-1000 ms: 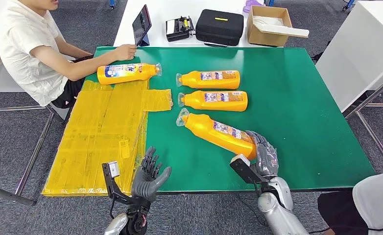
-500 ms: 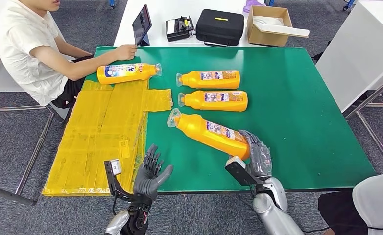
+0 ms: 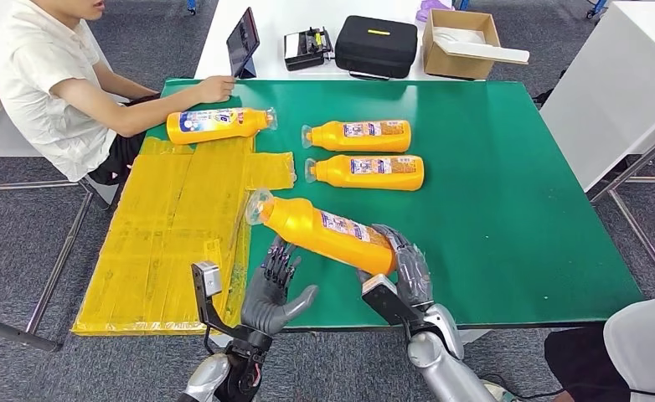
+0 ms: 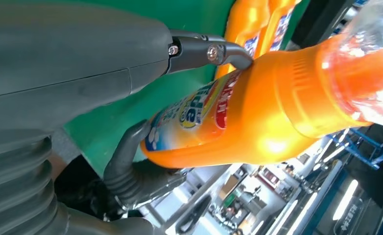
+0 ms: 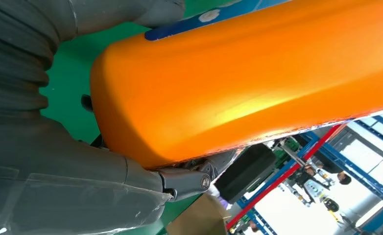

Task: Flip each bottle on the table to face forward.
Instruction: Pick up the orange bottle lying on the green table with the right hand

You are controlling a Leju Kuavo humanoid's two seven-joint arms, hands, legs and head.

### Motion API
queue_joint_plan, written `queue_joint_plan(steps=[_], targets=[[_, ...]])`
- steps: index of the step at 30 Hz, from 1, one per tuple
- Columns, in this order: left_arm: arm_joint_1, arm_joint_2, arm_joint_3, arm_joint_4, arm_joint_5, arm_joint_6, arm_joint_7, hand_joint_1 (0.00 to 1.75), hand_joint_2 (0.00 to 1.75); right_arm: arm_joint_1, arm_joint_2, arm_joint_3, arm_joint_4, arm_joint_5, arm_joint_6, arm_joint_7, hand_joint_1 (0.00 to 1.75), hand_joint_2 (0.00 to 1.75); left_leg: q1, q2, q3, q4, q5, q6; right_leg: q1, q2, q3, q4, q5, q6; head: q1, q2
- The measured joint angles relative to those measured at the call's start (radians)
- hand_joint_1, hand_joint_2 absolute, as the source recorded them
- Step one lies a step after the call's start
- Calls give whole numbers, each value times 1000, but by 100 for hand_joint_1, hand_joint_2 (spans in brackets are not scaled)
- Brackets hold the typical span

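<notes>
My right hand (image 3: 408, 272) grips the base of an orange bottle (image 3: 324, 230) and holds it tilted above the green table (image 3: 508, 193), clear cap end toward the left. My left hand (image 3: 275, 289) is just under the bottle's neck end with fingers spread. In the left wrist view one fingertip (image 4: 238, 55) touches the bottle (image 4: 258, 112), label showing, and the thumb lies below it. The right wrist view has the bottle's plain orange base (image 5: 258, 73) in the hand (image 5: 42, 171). Three more bottles lie flat: one (image 3: 219, 124) by the person, two (image 3: 362, 136) (image 3: 370, 172) mid-table.
Yellow plastic sheets (image 3: 173, 226) cover the table's left part. A person (image 3: 48, 84) sits at the far left with a hand on the table. A tablet (image 3: 242, 42), a black case (image 3: 376, 46) and a cardboard box (image 3: 462, 38) stand behind. Another person's clothing (image 3: 642, 352) is at lower right.
My right hand has carried the bottle leftward and up off the table. My left hand has risen to the bottle's underside.
</notes>
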Motion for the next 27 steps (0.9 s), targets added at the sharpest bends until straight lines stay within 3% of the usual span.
queue_joint_plan(steps=[6,18,27], targets=[[-5,3,-17,-2,14,-32,16,0,175,-13,3,23,0,-10,14,-16,175,175,0,0,0,0,0,0,0,0,0,0,0,0,0,0],[-45,3,-10,12,33,27,1,0,175,-47,27,85,-1,-7,21,-31,175,175,0,0,0,0,0,0,0,0,0,0,0,0,0,0],[-60,-16,33,-9,-27,173,-122,0,175,-42,26,144,-30,-11,27,-24,175,175,0,0,0,0,0,0,0,0,-1,0,0,0,0,0]])
